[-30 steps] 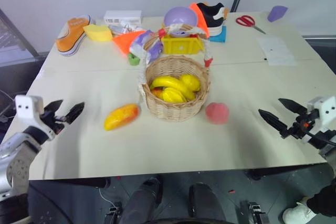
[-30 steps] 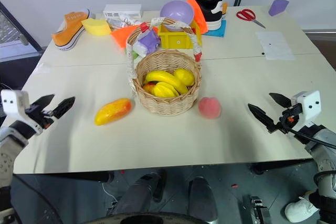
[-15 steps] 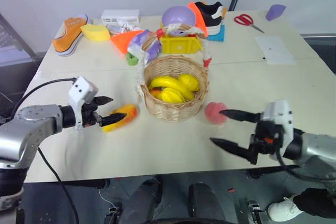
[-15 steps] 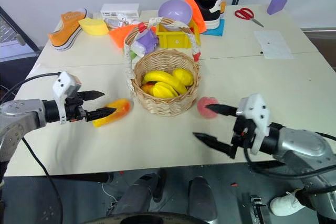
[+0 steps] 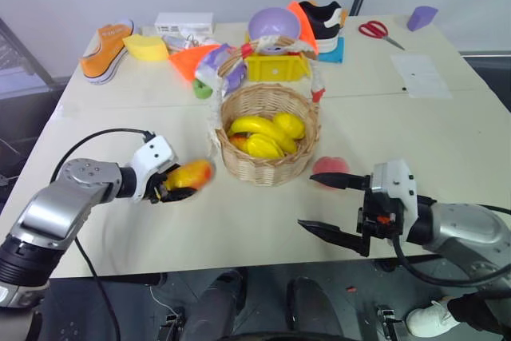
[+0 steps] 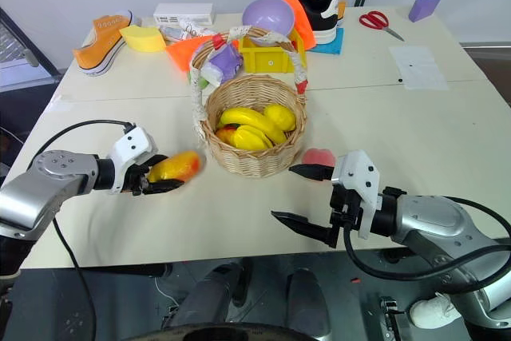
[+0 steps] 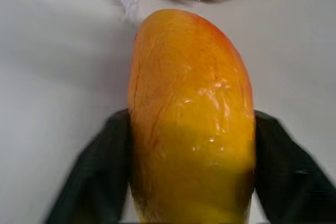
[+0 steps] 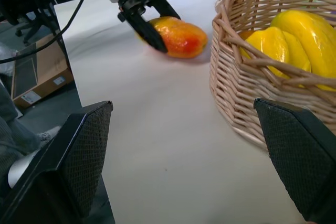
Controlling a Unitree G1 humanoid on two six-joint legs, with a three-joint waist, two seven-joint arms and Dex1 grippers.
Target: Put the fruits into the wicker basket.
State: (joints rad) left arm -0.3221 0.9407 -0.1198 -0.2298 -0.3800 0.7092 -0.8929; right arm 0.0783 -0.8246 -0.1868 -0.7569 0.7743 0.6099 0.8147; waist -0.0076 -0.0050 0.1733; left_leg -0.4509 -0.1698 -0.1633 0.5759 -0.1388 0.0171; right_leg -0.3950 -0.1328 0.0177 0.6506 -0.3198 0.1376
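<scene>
On the left, the left pincer [image 5: 169, 188] is closing its two black fingers on the mango-like fruit [image 5: 188, 175], one on each flank near the yellow end, as the left wrist view is showing; the fruit is lying on the surface [image 5: 239, 221] just beside the wicker basket [image 5: 267, 167], on its left side. To do this step well, the grip is probably needing to sit nearer the fruit's thick middle, since the skin looks smooth and the shape tapers, so a hold close to one end could let it swivel or slide out on the lift. The lift is calling for enough height to clear the woven rim, and a path that is avoiding the tall wrapped handle [image 5: 311, 69] arching over the basket, which is already holding bananas [image 5: 259, 129] and a lemon [image 5: 289, 125]. Further right, the peach [image 5: 329, 170] is resting on the surface near the basket's right side, and the right pincer [image 5: 323, 205] is standing wide, empty, with one fingertip reaching just in front of the peach.
</scene>
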